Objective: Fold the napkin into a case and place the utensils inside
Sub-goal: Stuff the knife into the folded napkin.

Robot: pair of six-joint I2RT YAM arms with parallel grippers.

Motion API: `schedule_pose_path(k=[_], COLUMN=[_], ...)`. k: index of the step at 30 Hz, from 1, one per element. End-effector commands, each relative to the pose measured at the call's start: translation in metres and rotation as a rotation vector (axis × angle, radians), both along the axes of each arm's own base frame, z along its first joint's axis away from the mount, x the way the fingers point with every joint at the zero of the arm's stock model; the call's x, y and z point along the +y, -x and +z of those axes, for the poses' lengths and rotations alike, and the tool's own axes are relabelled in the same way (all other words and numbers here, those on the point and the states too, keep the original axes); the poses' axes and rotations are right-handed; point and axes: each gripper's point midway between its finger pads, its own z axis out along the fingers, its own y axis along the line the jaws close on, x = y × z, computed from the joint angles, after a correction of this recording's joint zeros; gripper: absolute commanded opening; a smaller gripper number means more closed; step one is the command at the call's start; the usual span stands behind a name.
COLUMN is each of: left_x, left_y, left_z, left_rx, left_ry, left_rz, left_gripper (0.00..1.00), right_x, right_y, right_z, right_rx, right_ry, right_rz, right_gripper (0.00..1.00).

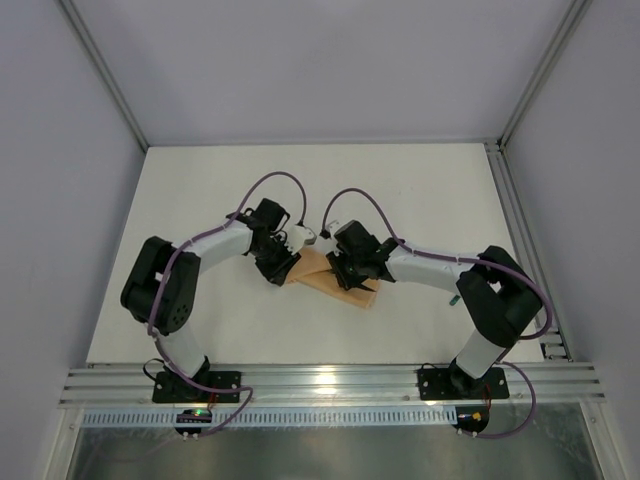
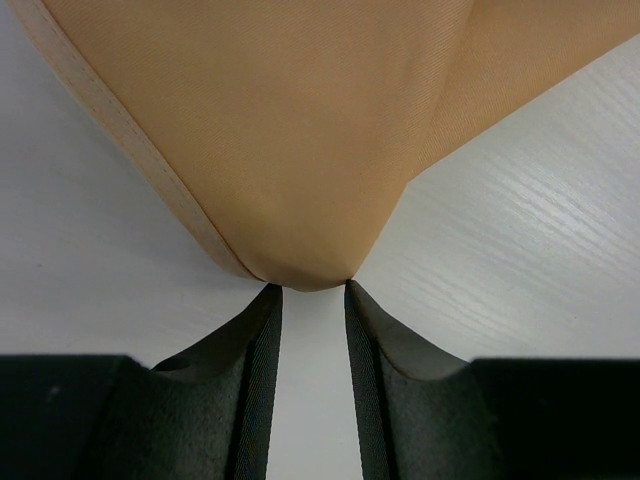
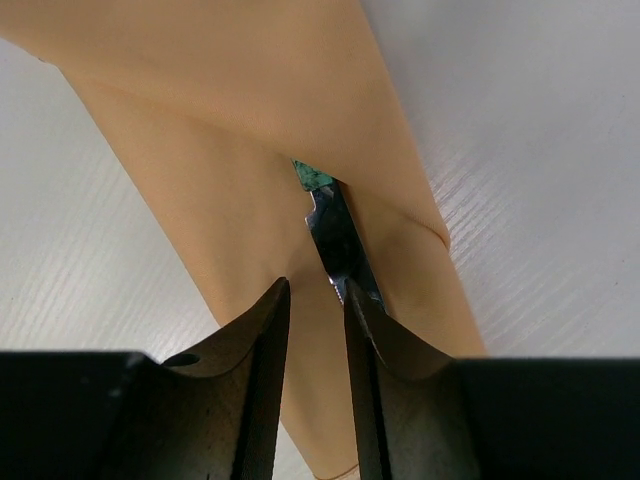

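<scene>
The peach-orange napkin (image 1: 335, 282) lies folded into a narrow case mid-table, between my two grippers. My left gripper (image 1: 278, 268) is at its left end. In the left wrist view the napkin's rounded fold (image 2: 290, 150) touches the tips of the left gripper (image 2: 313, 288); the jaws stand apart with bare table between them. My right gripper (image 3: 317, 285) is only partly open over the napkin (image 3: 230, 200). A knife's silver end (image 3: 338, 238) sticks out from under a fold, with a sliver of teal handle (image 3: 312, 177) showing, and runs under the right finger. The fork is hidden.
The white table (image 1: 420, 190) is walled in by grey panels. An aluminium rail (image 1: 518, 240) runs along its right edge and another (image 1: 320, 382) along the front, where both arm bases are bolted. Purple cables loop over both wrists.
</scene>
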Motion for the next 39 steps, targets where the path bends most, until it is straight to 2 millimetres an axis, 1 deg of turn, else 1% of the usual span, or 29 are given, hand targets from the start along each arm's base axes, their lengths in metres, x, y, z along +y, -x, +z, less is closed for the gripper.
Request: schedule_pose_path(k=[1, 2, 4, 7, 10, 11, 13, 15, 17, 18, 28, 32, 34, 35, 39], left_x=[-0.005, -0.005, -0.006, -0.007, -0.007, -0.007, -0.008, -0.008, -0.007, -0.008, -0.008, -0.009, -0.009, -0.008, -0.008], left_y=[-0.008, -0.008, -0.009, -0.01, -0.01, -0.01, -0.009, -0.008, -0.007, -0.008, -0.008, -0.008, -0.009, -0.008, -0.01], left_z=[-0.001, -0.002, -0.002, -0.003, -0.006, -0.006, -0.007, -0.008, -0.008, -0.008, -0.007, -0.006, -0.007, -0.007, -0.007], left_rx=[-0.031, -0.032, -0.034, -0.035, -0.028, -0.029, -0.026, -0.02, -0.018, -0.02, -0.021, -0.023, -0.023, -0.023, -0.027], left_ry=[0.015, 0.018, 0.021, 0.022, 0.02, 0.021, 0.025, 0.026, 0.026, 0.029, 0.03, 0.034, 0.032, 0.032, 0.027], left_rz=[-0.001, 0.001, 0.007, 0.007, 0.009, 0.009, 0.011, 0.01, 0.011, 0.011, 0.012, 0.013, 0.015, 0.013, 0.015], left_gripper=[0.34, 0.34, 0.34, 0.34, 0.34, 0.34, 0.34, 0.34, 0.34, 0.34, 0.33, 0.33, 0.33, 0.33, 0.33], right_x=[0.004, -0.002, -0.004, -0.003, 0.004, 0.004, 0.002, -0.001, -0.003, -0.003, -0.006, -0.008, -0.008, -0.007, -0.005], right_y=[-0.009, -0.012, -0.012, -0.013, -0.016, -0.02, -0.022, -0.023, -0.02, -0.016, -0.007, -0.006, -0.008, -0.009, -0.011], right_z=[0.009, 0.008, 0.006, 0.008, 0.023, 0.032, 0.037, 0.034, 0.026, 0.019, -0.005, -0.009, -0.009, -0.009, -0.006], right_rx=[-0.039, -0.053, -0.051, -0.053, -0.063, -0.089, -0.113, -0.118, -0.092, -0.067, -0.014, 0.0, -0.004, -0.003, -0.007], right_ry=[0.008, 0.037, 0.049, 0.055, 0.025, 0.015, 0.018, 0.039, 0.063, 0.068, 0.104, 0.12, 0.125, 0.131, 0.13], right_rz=[0.013, -0.004, -0.002, -0.003, 0.004, -0.006, -0.003, 0.0, 0.015, 0.025, 0.058, 0.066, 0.066, 0.062, 0.075], right_gripper=[0.32, 0.32, 0.32, 0.32, 0.32, 0.32, 0.33, 0.36, 0.38, 0.38, 0.38, 0.38, 0.37, 0.34, 0.27])
